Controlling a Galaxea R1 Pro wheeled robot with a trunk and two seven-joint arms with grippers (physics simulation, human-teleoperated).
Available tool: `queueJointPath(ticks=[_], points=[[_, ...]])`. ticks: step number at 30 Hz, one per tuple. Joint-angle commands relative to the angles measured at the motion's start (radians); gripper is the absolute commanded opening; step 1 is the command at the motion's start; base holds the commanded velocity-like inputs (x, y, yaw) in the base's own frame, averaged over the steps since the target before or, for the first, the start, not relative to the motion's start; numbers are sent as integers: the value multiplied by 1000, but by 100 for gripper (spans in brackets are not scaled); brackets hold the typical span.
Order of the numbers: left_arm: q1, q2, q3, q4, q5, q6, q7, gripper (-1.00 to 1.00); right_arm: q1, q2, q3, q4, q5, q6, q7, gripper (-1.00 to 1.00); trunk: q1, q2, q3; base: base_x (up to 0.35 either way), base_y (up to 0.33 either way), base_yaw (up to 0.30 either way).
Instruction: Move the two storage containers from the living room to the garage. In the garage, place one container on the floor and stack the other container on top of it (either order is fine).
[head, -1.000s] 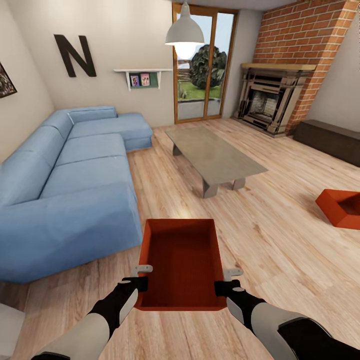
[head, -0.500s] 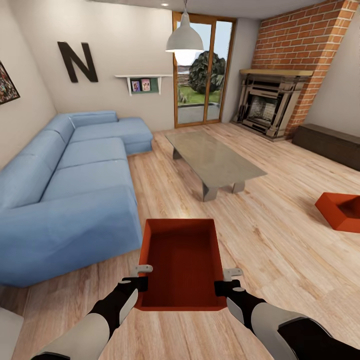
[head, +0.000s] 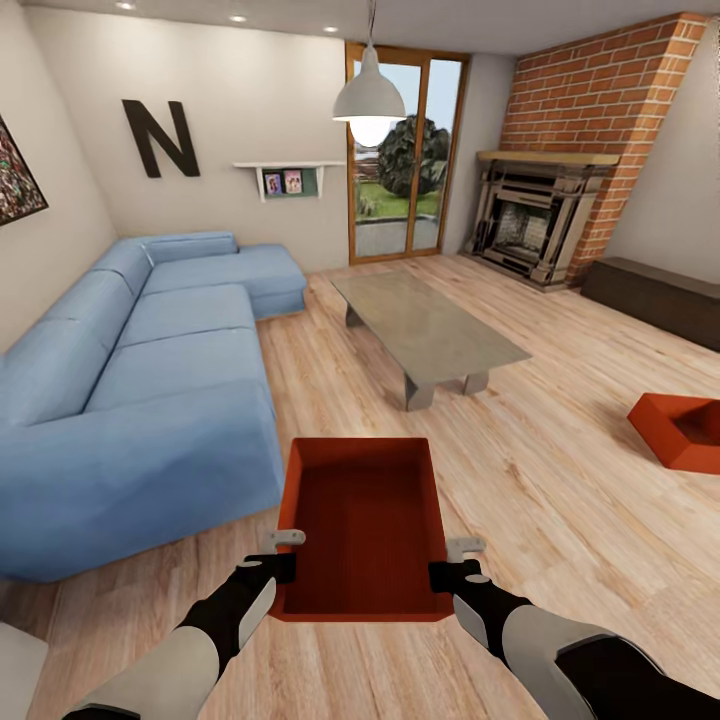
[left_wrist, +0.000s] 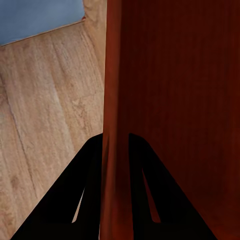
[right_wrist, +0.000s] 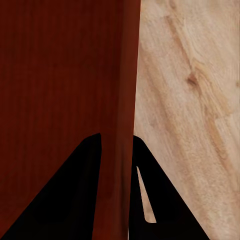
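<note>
I am in the living room; the garage and its floor are out of view. One red-orange storage container (head: 365, 520) hangs in front of me above the wood planks, held by its two long walls. My left gripper (head: 283, 557) is shut on its left wall (left_wrist: 165, 100), one black finger (left_wrist: 82, 195) outside and one inside. My right gripper (head: 454, 562) is shut on the opposite wall (right_wrist: 60, 75) in the same way. The second storage container (head: 685, 430) lies on the plank floor at the far right, partly cut off by the picture's edge.
A blue corner sofa (head: 150, 380) runs along the left. A grey low table (head: 430, 330) stands ahead, with a brick fireplace (head: 525, 225) and a dark low bench (head: 660, 295) beyond it. A glass door (head: 405, 160) is at the back. Open plank floor lies between the table and the second container.
The whole picture has shifted down, with more ceiling showing and the room slightly farther off, so the camera moved. The held container and both grippers keep the same place.
</note>
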Motion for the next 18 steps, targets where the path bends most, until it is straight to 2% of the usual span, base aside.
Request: queueJointPath(ticks=[1, 5, 18], points=[[-1, 0, 12, -13, 9, 6, 13, -100, 0, 1, -19, 3, -6, -1, 2, -100, -4, 6, 4, 0, 0, 0], [-1, 0, 12, -13, 9, 6, 13, -100, 0, 1, -19, 3, -6, -1, 2, -100, -19, 34, 22, 0, 0, 0], [-1, 0, 12, -13, 9, 6, 13, -100, 0, -1, -19, 3, -6, -1, 2, -100, -19, 34, 43, 0, 0, 0]])
